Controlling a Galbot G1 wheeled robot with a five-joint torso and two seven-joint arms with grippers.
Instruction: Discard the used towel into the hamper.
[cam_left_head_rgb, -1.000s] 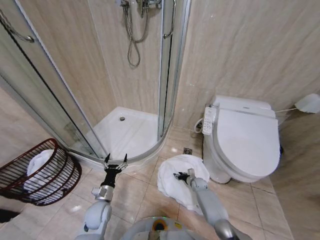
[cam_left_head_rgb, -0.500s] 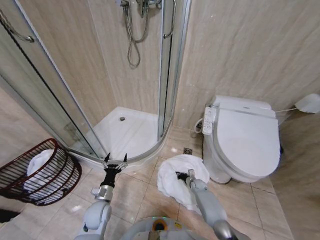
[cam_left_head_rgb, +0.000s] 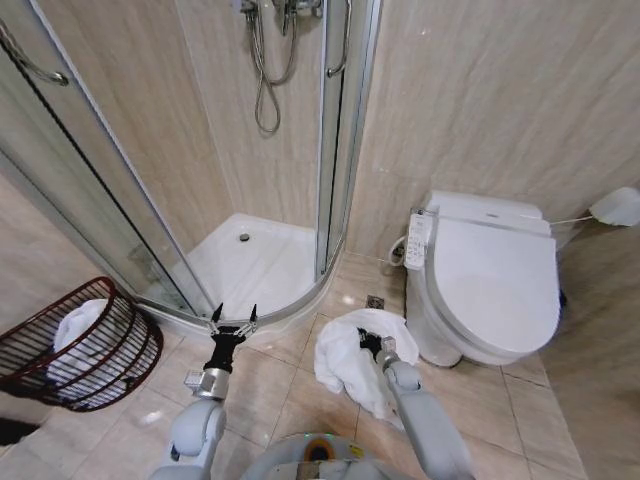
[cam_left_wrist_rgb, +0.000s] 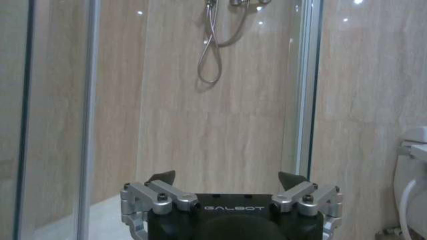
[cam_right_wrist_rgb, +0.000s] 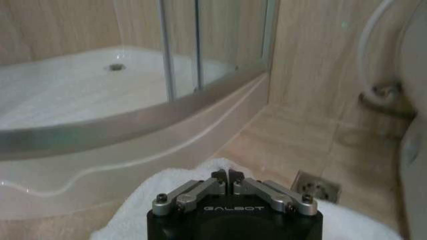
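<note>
right gripper (cam_left_head_rgb: 372, 343) is rising, pulling up part of the used towel (cam_left_head_rgb: 345, 362), a white heap on the floor tiles (cam_left_head_rgb: 290, 400) between the shower tray (cam_left_head_rgb: 255, 262) and the toilet (cam_left_head_rgb: 490, 280). in the right wrist view its fingertips (cam_right_wrist_rgb: 228, 176) are pressed together with white cloth below and around the gripper body. whether any fabric is pinched between the tips, i cannot tell; in the head view the towel looks bunched up around the gripper.

left gripper (cam_left_head_rgb: 233, 322) is parked in the air near the curved shower threshold, jaws spread wide, holding nothing. left wrist view just looks at the shower wall and hose (cam_left_wrist_rgb: 213, 45).

hamper (cam_left_head_rgb: 80, 345) sits at the robot's far left by the glass shower door (cam_left_head_rgb: 90, 180), tilted toward the robot, with white cloth already inside. well apart from the towel.

step in hand, my read: lift phase. transport not started, part of the towel is still on the floor.

next move calls for: hold the pinch and keep lifting until the hanging cloth leaves the tiles. then carry left, past the left arm, over the hamper rim. risk: thin pinch slips, or trailing cloth drags.
</note>
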